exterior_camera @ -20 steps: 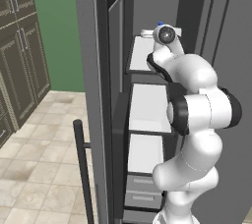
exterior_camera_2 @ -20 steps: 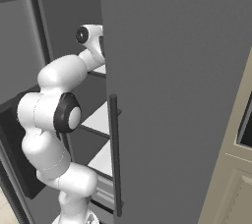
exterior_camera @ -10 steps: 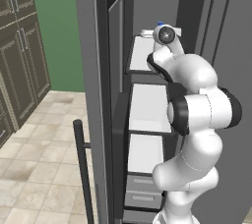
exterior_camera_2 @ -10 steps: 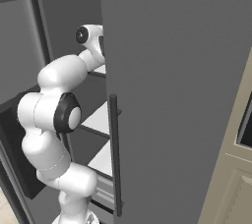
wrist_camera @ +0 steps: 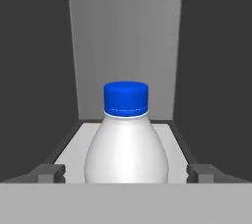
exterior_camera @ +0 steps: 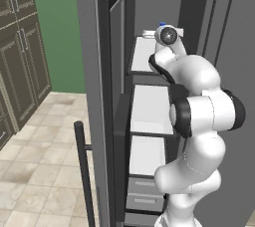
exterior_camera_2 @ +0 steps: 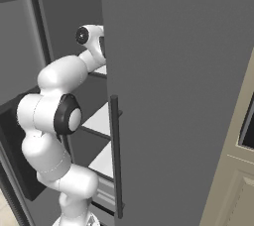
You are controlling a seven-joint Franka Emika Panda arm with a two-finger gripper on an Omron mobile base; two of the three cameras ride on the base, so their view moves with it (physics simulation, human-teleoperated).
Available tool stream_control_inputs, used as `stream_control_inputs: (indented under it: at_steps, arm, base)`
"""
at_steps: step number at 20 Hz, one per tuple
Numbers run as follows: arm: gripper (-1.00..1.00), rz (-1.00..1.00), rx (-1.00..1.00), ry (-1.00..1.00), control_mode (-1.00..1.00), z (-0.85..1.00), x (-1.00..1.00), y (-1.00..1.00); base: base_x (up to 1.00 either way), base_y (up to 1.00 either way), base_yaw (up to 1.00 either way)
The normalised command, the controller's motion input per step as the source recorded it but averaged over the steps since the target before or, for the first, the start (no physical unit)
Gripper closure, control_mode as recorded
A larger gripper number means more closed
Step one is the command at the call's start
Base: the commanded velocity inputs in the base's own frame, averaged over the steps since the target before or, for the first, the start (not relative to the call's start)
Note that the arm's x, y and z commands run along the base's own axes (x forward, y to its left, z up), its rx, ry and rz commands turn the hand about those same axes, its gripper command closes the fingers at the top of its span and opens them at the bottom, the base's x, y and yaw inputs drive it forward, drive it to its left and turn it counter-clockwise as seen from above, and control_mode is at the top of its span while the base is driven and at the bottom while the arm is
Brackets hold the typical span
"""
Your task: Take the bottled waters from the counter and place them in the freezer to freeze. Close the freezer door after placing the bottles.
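White arm (exterior_camera_2: pixel 64 79) inside open grey freezer (exterior_camera_2: pixel 69 17)

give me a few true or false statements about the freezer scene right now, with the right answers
1. The bottle in the hand view has a green cap. False: its cap is blue.
2. The claw is open, one fingertip on each side of the bottle. True.
3. The freezer door is shut. False: it stands open.
4. The bottle stands upright on a white shelf inside the freezer. True.
5. The arm reaches to the bottom drawers. False: it reaches up to the top shelf.
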Motion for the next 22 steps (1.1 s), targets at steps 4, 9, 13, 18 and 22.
stream_control_inputs:
  at_steps: [4,9,13,18,22]
  arm:
    - [-1.00,0.00,0.00,0.00,-1.00,0.00,-0.21,0.10]
    - [-1.00,-0.01,0.00,0.00,-1.00,0.01,-0.31,0.19]
    - [-1.00,0.00,0.00,0.00,-1.00,0.05,-0.28,0.13]
    - [-1.00,0.00,0.00,0.00,-1.00,0.07,-0.29,0.14]
    - [-1.00,0.00,0.00,0.00,-1.00,0.09,-0.38,0.11]
  base:
    - [0.00,0.00,0.00]
    - [0.00,0.00,0.00]
    - [0.00,0.00,0.00]
    - [0.00,0.00,0.00]
    - [0.00,0.00,0.00]
